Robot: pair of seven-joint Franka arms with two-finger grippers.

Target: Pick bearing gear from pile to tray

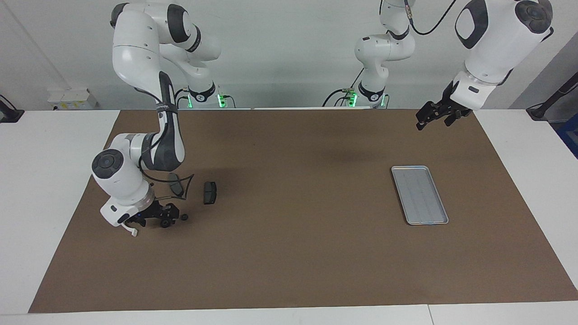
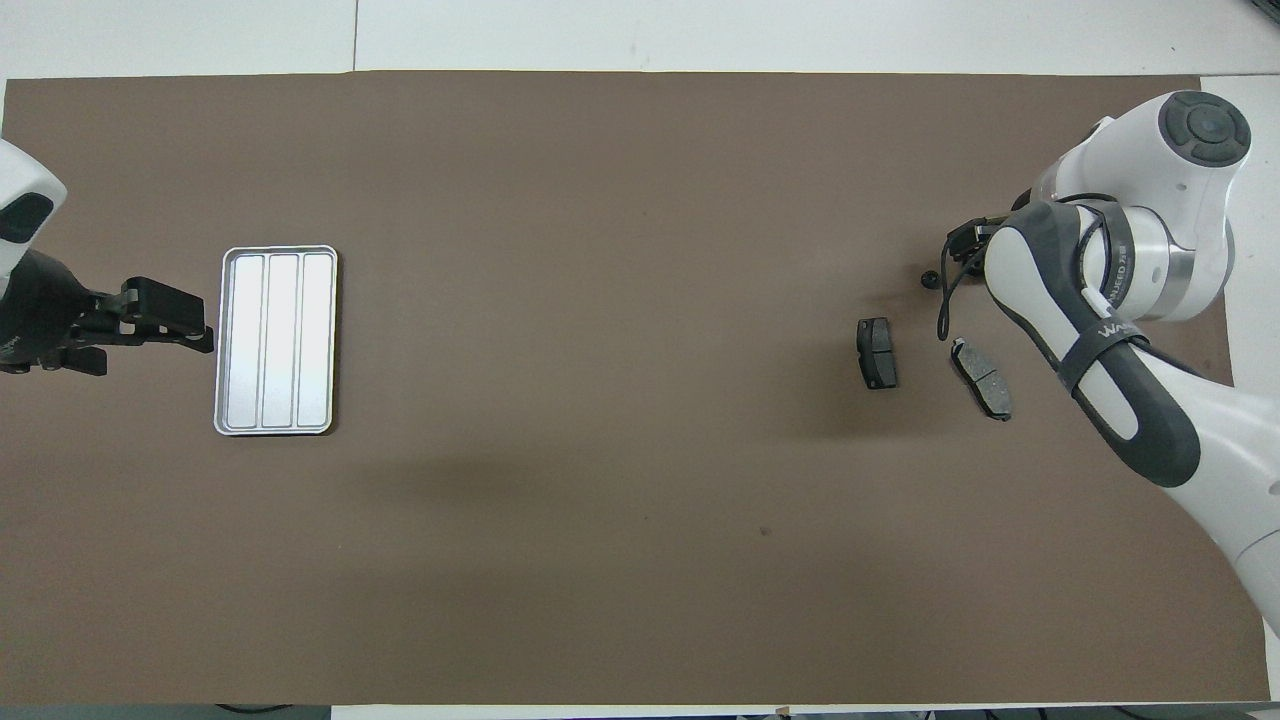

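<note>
Right gripper (image 1: 166, 220) low over the pile (image 1: 189, 201) at the right arm's end of the surface (image 1: 289, 253); cannot tell how far its jaws are parted or whether they hold anything. A small black round piece (image 1: 184, 217) lies just beside it. One dark pad (image 1: 210, 192) lies clear; the other (image 2: 981, 378) is beside the arm. A white bracket (image 1: 131, 231) shows below the wrist. Tray (image 1: 420, 195) well apart, bare. Left gripper (image 1: 434, 116) waits in the air, jaws parted, empty.

Colours on table:
tray (image 2: 228, 340) silver-grey, lengthwise ridges; pads (image 2: 877, 352) dark grey; mat (image 2: 600, 500) plain brown.
</note>
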